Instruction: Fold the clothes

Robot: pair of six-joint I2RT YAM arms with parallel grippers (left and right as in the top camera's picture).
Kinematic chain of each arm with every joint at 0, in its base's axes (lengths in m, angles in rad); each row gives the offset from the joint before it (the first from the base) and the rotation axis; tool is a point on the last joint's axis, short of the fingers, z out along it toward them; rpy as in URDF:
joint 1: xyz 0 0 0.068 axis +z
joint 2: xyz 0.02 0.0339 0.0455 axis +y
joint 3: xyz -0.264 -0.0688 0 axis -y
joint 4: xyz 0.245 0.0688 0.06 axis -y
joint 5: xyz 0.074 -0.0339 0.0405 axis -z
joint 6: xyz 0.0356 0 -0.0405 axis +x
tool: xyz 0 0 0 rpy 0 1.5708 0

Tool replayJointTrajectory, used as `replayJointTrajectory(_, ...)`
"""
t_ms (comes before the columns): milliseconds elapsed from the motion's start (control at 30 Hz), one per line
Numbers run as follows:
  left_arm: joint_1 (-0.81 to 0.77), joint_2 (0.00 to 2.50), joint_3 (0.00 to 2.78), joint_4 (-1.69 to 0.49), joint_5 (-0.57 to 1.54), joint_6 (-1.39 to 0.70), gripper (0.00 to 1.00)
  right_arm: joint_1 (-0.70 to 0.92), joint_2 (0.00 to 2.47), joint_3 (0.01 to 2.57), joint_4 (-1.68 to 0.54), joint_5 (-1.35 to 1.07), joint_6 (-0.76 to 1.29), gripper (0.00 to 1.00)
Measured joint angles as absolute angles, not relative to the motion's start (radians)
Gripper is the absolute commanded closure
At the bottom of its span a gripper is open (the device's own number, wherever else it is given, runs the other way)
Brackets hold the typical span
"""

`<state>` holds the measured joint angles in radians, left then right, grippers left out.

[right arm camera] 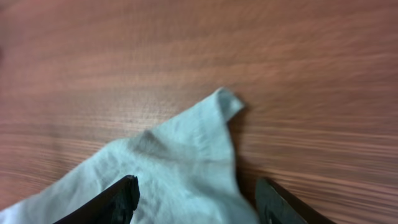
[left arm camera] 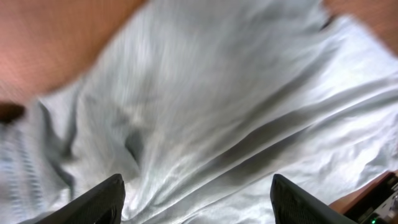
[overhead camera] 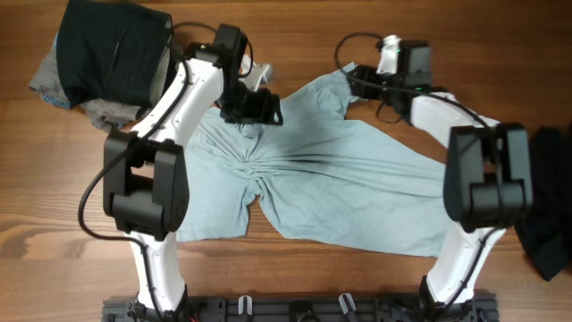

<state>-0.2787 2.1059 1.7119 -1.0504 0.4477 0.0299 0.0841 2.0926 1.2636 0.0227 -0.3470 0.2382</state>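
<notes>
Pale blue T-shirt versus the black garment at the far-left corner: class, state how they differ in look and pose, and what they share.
Colour: the pale blue T-shirt is light, the black garment dark. Pose: the T-shirt lies spread out, twisted into wrinkles at its middle; the black garment sits folded atop a grey garment. Size: the T-shirt covers far more table. Shared: both are fabric.

Brown wood-grain table (overhead camera: 304, 27), soft even light

Soft matt pale blue cloth T-shirt (overhead camera: 357, 188), creased, smooth wood-grain table (overhead camera: 295, 27), matt black cloth garment (overhead camera: 112, 49)
</notes>
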Motion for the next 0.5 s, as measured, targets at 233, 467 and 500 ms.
replayJointTrajectory(233, -0.279, 2.076, 1.735, -1.051, 0.451, 0.024, 0.24, 0.116, 2.157, 1.269, 0.07, -0.308, 0.266, 0.96)
replayJointTrajectory(467, -0.279, 2.076, 1.735, -1.011, 0.438, 0.023, 0.18, 0.101, 2.17, 1.284, 0.098, -0.313, 0.292, 0.96)
replayJointTrajectory(500, -0.279, 2.076, 1.735, -1.007, 0.432, 0.021, 0.18, 0.092, 2.169, 1.298, 0.113, -0.328, 0.295, 0.96)
